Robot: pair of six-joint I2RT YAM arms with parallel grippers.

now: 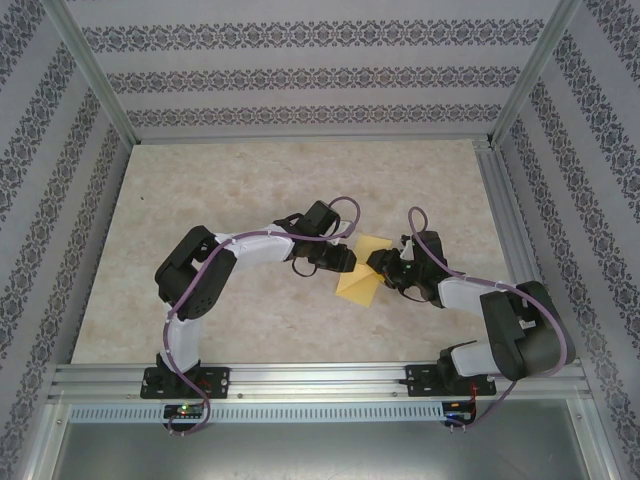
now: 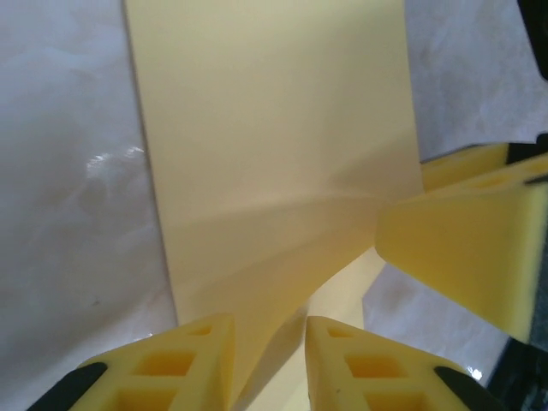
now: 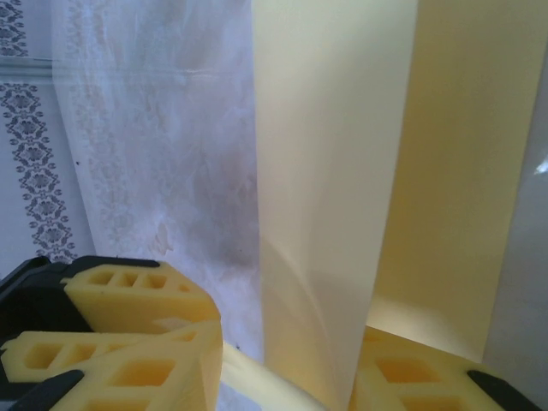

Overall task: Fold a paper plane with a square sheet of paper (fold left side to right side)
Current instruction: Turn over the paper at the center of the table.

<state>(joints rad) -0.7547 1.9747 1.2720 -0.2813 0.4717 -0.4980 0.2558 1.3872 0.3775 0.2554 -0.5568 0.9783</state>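
One fold started, most left to do

Square sheet of paper (image 1: 360, 270) at table (image 1: 250, 190) centre, one flap raised. Left gripper (image 2: 270, 330) jaws slightly apart around its edge. Right gripper (image 3: 287, 360) jaws wider, straddling the flap. Crease looks unpressed; later folds undone.

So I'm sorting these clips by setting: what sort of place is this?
Likely a lab test enclosure, not a home: an aluminium frame around a marble-look table, with patterned backdrop walls on three sides.
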